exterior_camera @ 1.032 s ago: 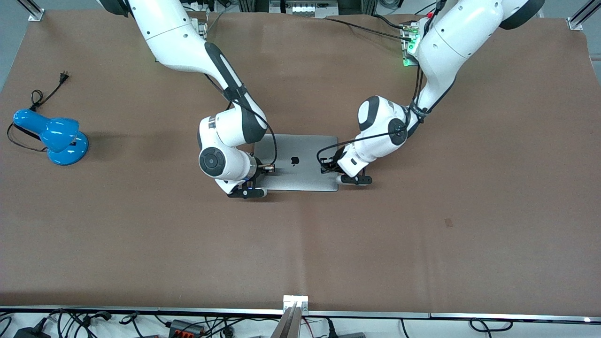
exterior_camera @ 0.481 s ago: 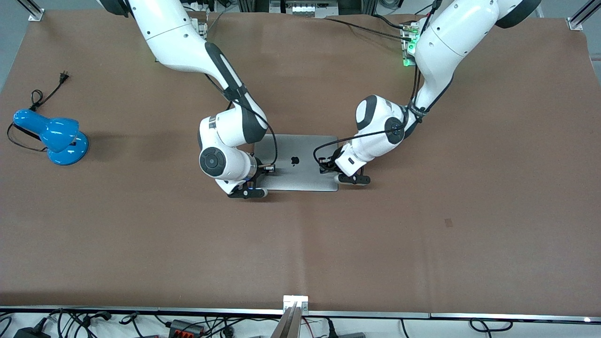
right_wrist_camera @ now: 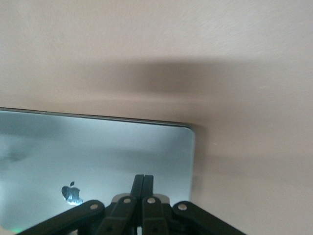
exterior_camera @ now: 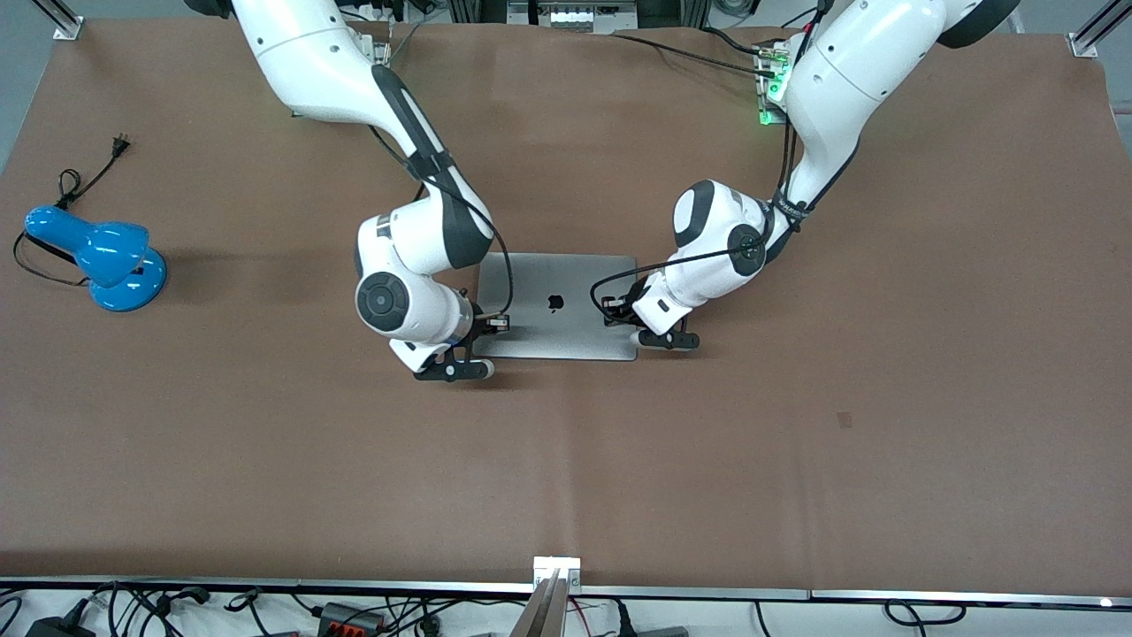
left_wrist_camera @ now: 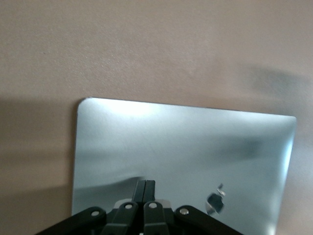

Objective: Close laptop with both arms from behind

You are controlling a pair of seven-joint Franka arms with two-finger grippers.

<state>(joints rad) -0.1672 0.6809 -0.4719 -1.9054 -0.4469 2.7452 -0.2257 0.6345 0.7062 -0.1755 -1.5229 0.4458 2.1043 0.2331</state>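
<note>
The silver-grey laptop [exterior_camera: 566, 334] lies flat on the brown table with its lid down and the black apple logo facing up. My left gripper [exterior_camera: 616, 317] is shut, empty, over the lid's edge toward the left arm's end. The left wrist view shows its fingertips [left_wrist_camera: 145, 182] pressed together above the lid [left_wrist_camera: 186, 147]. My right gripper [exterior_camera: 495, 325] is also shut and empty, over the lid's edge toward the right arm's end. The right wrist view shows it [right_wrist_camera: 143, 177] above the lid [right_wrist_camera: 98, 147], close to a corner. I cannot tell whether either gripper touches the lid.
A blue desk lamp [exterior_camera: 97, 257] with a black cord and plug [exterior_camera: 119, 141] sits toward the right arm's end of the table. A box with a green light [exterior_camera: 768, 93] stands by the left arm's base. Cables lie along the table's near edge.
My right arm has shifted a little toward its own end of the table, carrying its gripper nearer the lid's edge. The left arm barely moved. The laptop stays flat.
</note>
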